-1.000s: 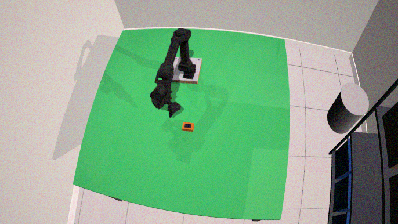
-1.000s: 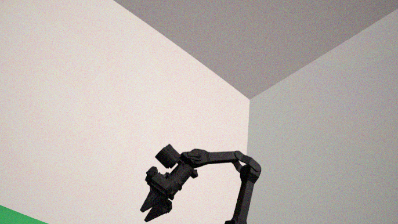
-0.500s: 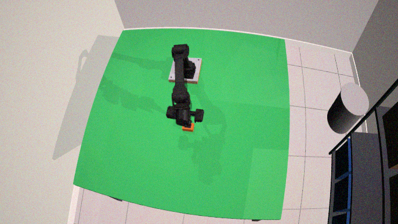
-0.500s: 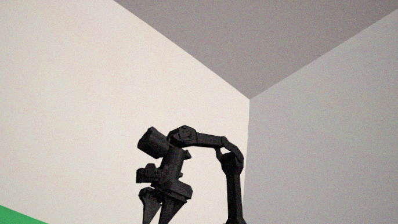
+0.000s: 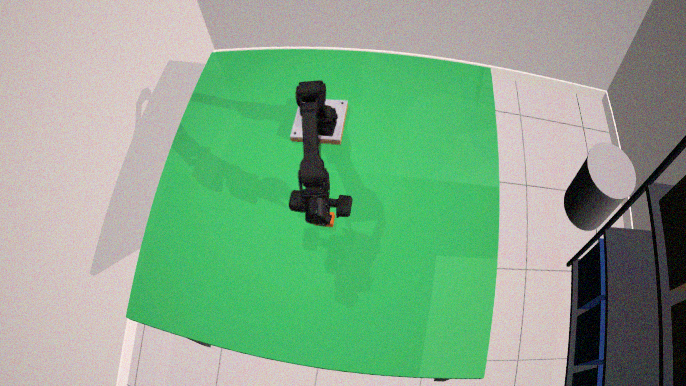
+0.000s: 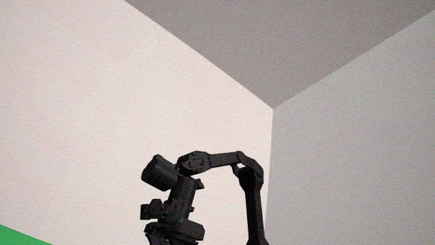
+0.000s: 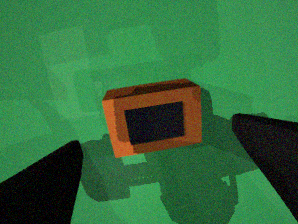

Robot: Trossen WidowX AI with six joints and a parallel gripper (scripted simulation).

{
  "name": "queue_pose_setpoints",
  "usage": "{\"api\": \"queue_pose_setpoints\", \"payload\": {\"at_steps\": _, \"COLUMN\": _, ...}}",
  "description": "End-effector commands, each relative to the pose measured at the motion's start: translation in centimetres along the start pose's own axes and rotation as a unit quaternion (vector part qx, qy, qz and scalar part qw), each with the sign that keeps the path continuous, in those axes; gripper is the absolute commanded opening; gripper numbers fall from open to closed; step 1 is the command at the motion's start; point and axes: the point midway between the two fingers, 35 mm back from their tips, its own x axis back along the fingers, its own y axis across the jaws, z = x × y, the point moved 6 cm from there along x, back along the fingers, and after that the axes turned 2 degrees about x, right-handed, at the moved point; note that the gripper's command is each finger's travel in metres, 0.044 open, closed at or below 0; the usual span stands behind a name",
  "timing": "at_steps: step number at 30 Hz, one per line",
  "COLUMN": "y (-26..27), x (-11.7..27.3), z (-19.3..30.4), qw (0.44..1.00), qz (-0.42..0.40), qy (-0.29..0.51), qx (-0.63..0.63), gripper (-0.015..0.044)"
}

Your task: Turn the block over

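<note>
The orange block (image 5: 332,220) (image 7: 192,117) rests on the green table (image 5: 240,300) (image 7: 260,45). In the wrist view its dark rectangular mark (image 7: 155,123) faces up toward the camera, and the block is turned slightly. My gripper (image 7: 159,135) is open and empty. It is above the block, with one finger out to each side of it in the wrist view and neither touching it. In the top view the arm covers most of the block and hides the fingertips. In the exterior view the fingertips and the block are below the picture.
The arm's base plate (image 5: 342,117) stands toward the back of the table. Beyond the table's right edge are a grey cylinder (image 5: 611,170) and a dark shelf unit (image 5: 631,300) on the floor. Shadows of the arm fall around the block.
</note>
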Motion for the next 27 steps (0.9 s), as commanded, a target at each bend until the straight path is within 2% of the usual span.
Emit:
{"api": "queue_pose_setpoints", "payload": {"at_steps": 1, "y": 0.0, "x": -0.7, "z": 0.0, "qw": 1.0, "qz": -0.001, "qy": 0.002, "qx": 0.002, "gripper": 0.044}}
{"api": "queue_pose_setpoints", "payload": {"at_steps": 18, "y": 0.0, "x": -3.2, "z": 0.1, "qw": 1.0, "qz": -0.001, "qy": 0.002, "qx": 0.002, "gripper": 0.044}}
{"api": "queue_pose_setpoints", "payload": {"at_steps": 24, "y": 0.0, "x": -3.2, "z": 0.1, "qw": 1.0, "qz": -0.001, "qy": 0.002, "qx": 0.002, "gripper": 0.0282}}
{"api": "queue_pose_setpoints", "payload": {"at_steps": 27, "y": 0.0, "x": -3.2, "z": 0.1, "qw": 1.0, "qz": -0.001, "qy": 0.002, "qx": 0.002, "gripper": 0.0263}}
